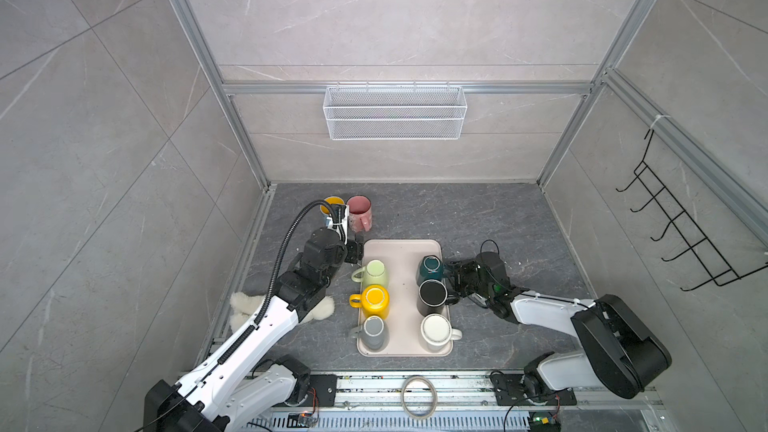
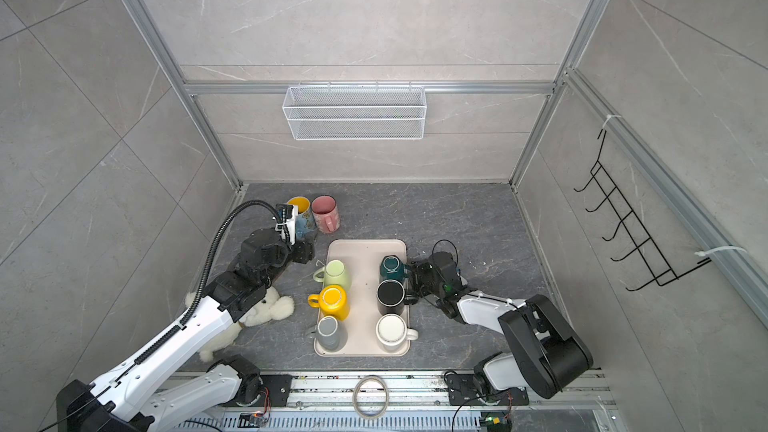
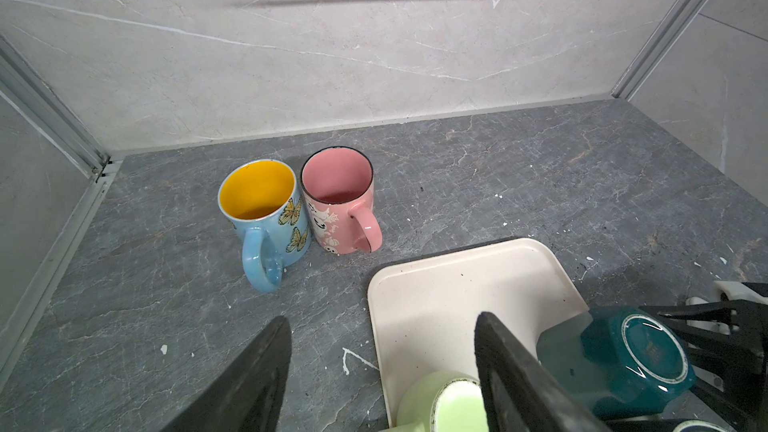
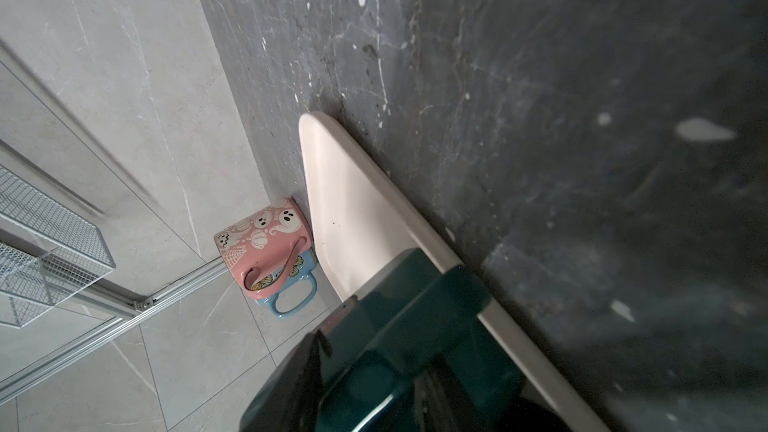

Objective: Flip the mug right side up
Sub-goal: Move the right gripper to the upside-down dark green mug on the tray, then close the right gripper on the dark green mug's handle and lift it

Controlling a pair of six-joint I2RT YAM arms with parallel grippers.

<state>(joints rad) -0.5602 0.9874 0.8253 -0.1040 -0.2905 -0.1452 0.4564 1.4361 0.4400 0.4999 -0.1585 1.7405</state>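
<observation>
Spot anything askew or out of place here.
The teal mug is tilted over the tray, gripped by the right gripper, while the black mug beside it stands flat. A white plush toy lies beside the tray, odd among mugs.

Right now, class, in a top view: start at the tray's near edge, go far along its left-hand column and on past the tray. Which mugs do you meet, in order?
grey mug → yellow mug → light green mug → pink mug

My dark grey worktop (image 1: 478,218) carries a beige tray (image 1: 401,251), a blue butterfly mug (image 3: 266,218) and a pink mug (image 1: 359,211) side by side near the back, and a white plush toy (image 2: 274,309) on my left.
</observation>
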